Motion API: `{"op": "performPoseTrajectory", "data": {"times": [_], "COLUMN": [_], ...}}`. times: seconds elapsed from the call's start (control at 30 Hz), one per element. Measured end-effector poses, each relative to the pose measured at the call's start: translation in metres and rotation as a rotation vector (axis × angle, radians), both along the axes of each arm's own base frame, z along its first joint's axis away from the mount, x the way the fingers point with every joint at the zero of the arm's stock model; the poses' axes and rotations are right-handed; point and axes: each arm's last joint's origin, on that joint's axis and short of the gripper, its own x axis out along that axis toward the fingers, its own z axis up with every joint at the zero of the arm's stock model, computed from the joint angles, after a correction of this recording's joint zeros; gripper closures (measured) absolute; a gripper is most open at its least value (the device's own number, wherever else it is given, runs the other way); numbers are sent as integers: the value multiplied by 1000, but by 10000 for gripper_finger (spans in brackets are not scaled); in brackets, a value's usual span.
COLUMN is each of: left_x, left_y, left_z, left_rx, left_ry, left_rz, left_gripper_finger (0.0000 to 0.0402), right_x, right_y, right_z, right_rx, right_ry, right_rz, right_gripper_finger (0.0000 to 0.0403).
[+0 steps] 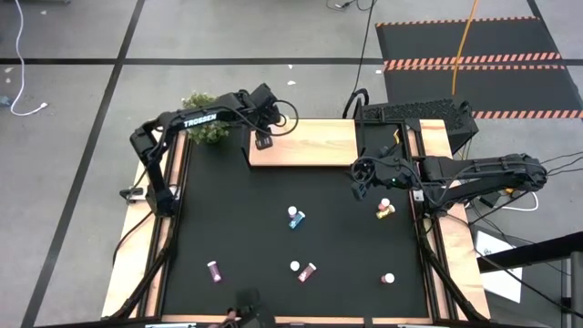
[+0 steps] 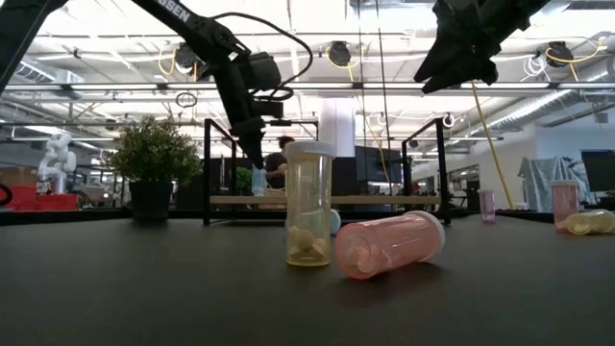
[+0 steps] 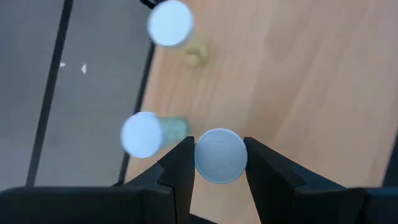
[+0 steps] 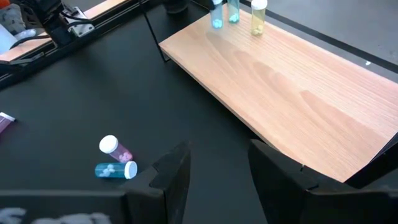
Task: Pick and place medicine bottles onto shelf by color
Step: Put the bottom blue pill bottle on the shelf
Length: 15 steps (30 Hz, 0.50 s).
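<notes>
The shelf [image 1: 305, 143] is a light wooden board at the table's far side. My left gripper [image 3: 220, 163] hangs over its left end, shut on a blue medicine bottle [image 2: 258, 181] whose white cap [image 3: 221, 155] faces the wrist camera. A teal bottle [image 3: 149, 133] and a yellow one [image 3: 174, 28] stand beside it on the board. My right gripper [image 4: 214, 165] hovers open and empty over the table in front of the shelf's right end. More bottles lie or stand on the black table, among them a blue one [image 1: 296, 220] and a yellow one [image 1: 385, 210]. My left gripper pinches the blue bottle at its white cap [image 3: 200, 155], one finger on each side. The fingers come from above, slanting down. The bottle stands upright, its base at the shelf board or just above it; I cannot tell which.
A green plant [image 1: 206, 118] stands left of the shelf, close to my left arm. Maroon bottles [image 1: 214, 271] [image 1: 308, 271] lie near the table's front. Close to the low camera stand a yellow bottle [image 2: 309, 207] and a fallen pink one [image 2: 389, 245].
</notes>
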Motion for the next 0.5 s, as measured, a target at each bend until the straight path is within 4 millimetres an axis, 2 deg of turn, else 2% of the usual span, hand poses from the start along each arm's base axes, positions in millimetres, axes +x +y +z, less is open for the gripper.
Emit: {"op": "performPoseTrajectory", "data": {"times": [0.27, 0.5], "left_x": [-3, -3], "left_y": [3, -1], "left_z": [-1, -13], "left_rx": [-18, -30], "left_ry": [-7, -8], "left_rz": [16, 7], "left_gripper_finger": [270, 270], "right_x": [0, 0], "right_y": [1, 1], "right_z": [0, 0], "right_rx": [13, 15], "right_ry": [0, 0], "right_rz": [14, 17], "right_gripper_finger": [245, 245]}}
